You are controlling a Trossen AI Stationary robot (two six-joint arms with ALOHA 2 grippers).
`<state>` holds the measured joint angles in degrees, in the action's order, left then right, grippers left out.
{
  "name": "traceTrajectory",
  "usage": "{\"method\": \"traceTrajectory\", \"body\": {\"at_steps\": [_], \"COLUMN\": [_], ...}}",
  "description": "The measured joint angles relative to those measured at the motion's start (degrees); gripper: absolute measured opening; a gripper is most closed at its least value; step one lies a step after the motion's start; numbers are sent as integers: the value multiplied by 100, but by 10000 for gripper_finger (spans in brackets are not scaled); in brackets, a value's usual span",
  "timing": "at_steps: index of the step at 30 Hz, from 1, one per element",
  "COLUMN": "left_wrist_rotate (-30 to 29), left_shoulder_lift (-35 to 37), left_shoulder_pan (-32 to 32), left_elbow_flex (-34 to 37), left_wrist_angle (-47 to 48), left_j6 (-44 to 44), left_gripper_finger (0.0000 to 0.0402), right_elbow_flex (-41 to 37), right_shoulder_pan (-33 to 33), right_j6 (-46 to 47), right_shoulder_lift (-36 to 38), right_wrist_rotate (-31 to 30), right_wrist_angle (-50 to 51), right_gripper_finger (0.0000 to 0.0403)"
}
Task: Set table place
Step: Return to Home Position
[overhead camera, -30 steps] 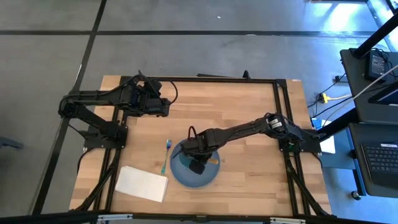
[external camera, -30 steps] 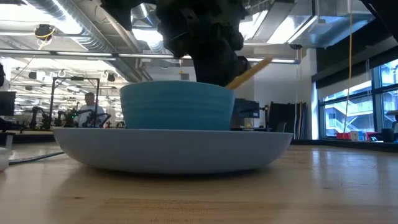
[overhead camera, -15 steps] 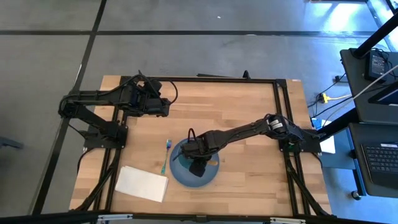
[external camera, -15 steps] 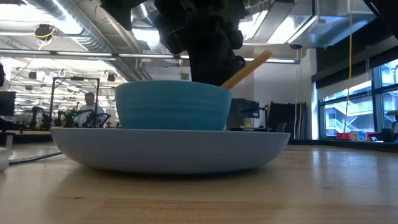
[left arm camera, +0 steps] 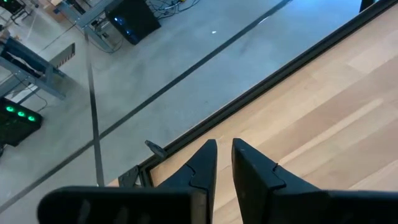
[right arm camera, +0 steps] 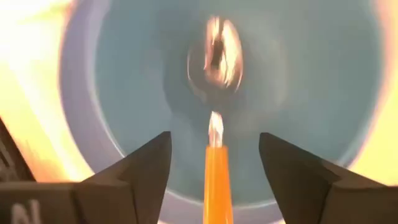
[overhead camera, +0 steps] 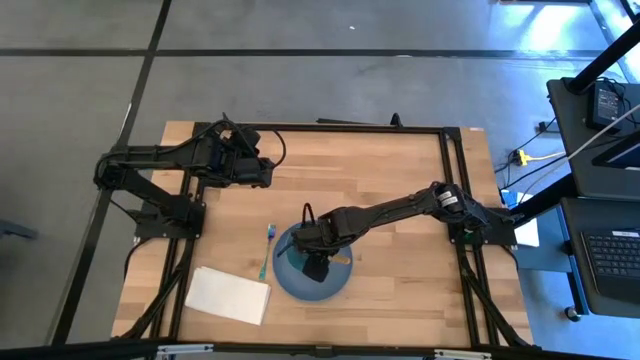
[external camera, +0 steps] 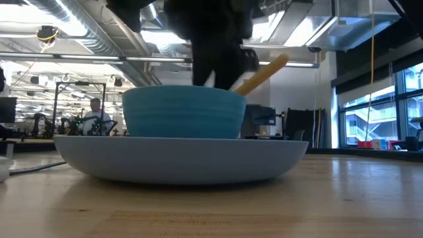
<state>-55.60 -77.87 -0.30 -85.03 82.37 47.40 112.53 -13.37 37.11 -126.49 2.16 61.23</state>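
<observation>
Our right gripper (right arm camera: 214, 163) hangs over the teal bowl (external camera: 184, 112), fingers wide apart around the orange-handled spoon (right arm camera: 216, 155), holding nothing. Withdrawing carelessly, we could clip the handle and tip the bowl on the blue plate (external camera: 178, 158). Our left gripper (left arm camera: 222, 163), fingers nearly closed and empty, waits at the worktop's (overhead camera: 380, 170) far edge.

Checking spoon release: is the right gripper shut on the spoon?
No. The right gripper is open, its fingers spread clear of the spoon lying in the bowl.

Bowl (external camera: 183, 112): teal. Plate (external camera: 178, 157): pale blue. Spoon handle (right arm camera: 217, 183): orange. Toothbrush handle (overhead camera: 270, 232): teal. Napkin (overhead camera: 228, 295): white. Worktop (overhead camera: 390, 170): light wood planks, black frame.
</observation>
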Motion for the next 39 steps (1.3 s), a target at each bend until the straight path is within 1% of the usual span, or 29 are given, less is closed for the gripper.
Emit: {"method": "traceTrajectory", "body": {"at_steps": [3, 7, 10, 12, 14, 17, 19, 22, 26, 28, 30, 34, 39], "left_wrist_rotate": [0, 7, 11, 13, 16, 18, 19, 67, 113, 114, 114, 114, 85], "left_shoulder_lift": [0, 0, -2, 0, 0, 0, 0, 0, 0, 0, -1, 0, 0], "left_shoulder_pan": [0, 1, 2, 2, 2, 1, 2, 2, 2, 2, 0, 2, 1], "left_elbow_flex": [0, 0, 0, 0, 0, 0, 0, 0, -1, 0, 0, 0, 0], "left_wrist_angle": [-15, -20, -44, -53, -59, -59, -69, -76, -81, -81, -82, -83, -243], "left_j6": [0, 0, 0, 0, 0, 0, 0, 0, 0, 0, 0, 0, 11], "left_gripper_finger": [49, 54, 58, 61, 63, 66, 68, 71, 75, 74, 72, 64, 56], "right_elbow_flex": [247, 863, 1434, 1922, 2267, 1899, 1798, 1756, 1742, 1745, 1742, 1738, 1740], "right_shoulder_pan": [-22, -72, -236, -429, -704, -1229, -1587, -2016, -2490, -2685, -2800, -2822, -2693], "right_j6": [-29, -133, -104, 54, 184, 278, 292, 530, 982, 965, 760, 371, 418], "right_shoulder_lift": [86, 78, 76, 75, 113, 609, 939, 1194, 1298, 1301, 1292, 1581, 2220], "right_wrist_rotate": [-464, -516, -619, -973, -1519, -2280, -2785, -3333, -3581, -3871, -4138, -4191, -4466], "right_wrist_angle": [177, 848, 1775, 2494, 2867, 2900, 2884, 2891, 2770, 2759, 2760, 2780, 2755], "right_gripper_finger": [245, 242, 242, 241, 241, 241, 241, 241, 241, 241, 241, 241, 241]}}
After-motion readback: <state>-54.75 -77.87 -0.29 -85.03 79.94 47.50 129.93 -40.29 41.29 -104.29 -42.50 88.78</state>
